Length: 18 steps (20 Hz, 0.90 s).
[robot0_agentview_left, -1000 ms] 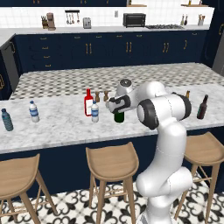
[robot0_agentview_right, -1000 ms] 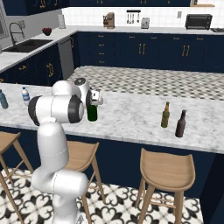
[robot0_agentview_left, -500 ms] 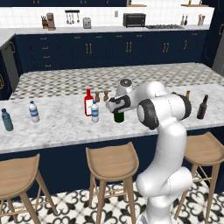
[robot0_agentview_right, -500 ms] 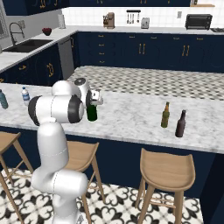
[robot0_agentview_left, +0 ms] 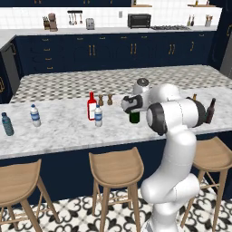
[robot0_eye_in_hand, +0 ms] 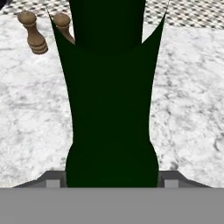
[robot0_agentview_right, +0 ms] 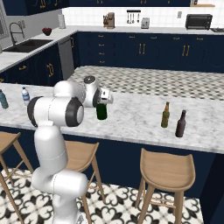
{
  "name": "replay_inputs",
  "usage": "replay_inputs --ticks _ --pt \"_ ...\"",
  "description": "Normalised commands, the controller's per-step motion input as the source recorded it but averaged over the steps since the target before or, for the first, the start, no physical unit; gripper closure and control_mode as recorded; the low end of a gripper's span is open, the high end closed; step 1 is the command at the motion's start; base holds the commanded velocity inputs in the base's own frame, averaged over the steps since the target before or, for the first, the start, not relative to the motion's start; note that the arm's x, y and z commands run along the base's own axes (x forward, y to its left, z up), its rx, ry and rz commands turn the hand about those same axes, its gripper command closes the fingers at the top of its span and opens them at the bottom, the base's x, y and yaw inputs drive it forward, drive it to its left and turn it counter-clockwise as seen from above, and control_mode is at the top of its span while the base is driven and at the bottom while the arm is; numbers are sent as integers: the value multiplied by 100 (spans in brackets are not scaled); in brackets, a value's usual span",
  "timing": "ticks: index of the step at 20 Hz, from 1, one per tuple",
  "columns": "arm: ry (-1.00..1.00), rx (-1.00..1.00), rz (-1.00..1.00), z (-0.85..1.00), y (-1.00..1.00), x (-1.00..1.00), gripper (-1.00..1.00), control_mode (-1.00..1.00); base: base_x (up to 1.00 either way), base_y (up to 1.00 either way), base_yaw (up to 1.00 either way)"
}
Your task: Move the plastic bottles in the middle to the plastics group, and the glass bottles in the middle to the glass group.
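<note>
The robot's hand [robot0_agentview_left: 132,104] is closed around the tall dark green wine bottle [robot0_agentview_left: 134,117], near the top. The bottle is held upright just above the white stone table [robot0_agentview_left: 59,129]. In the hand view the green bottle [robot0_eye_in_hand: 111,100] is right between the finger tips, and two small brown shakers [robot0_eye_in_hand: 46,30] stand behind it. To the left are the red bottle [robot0_agentview_left: 92,106] and the small clear water bottle [robot0_agentview_left: 98,116], just beside each other. Far to the right stand the olive bottle [robot0_agentview_right: 165,115] and the dark brown bottle [robot0_agentview_right: 180,124].
</note>
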Motion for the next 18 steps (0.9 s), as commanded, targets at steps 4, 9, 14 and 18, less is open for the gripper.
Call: replay_inputs --ticks 4,9,14,18 --pt "0 1 -10 20 -100 0 100 -100 0 0 0" --pt "-2 3 -12 0 -100 -18 100 -100 0 0 0" --pt "-4 5 -13 -2 -100 -22 100 -100 0 0 0" --pt "-2 5 -14 0 -99 -12 100 -100 0 0 0"
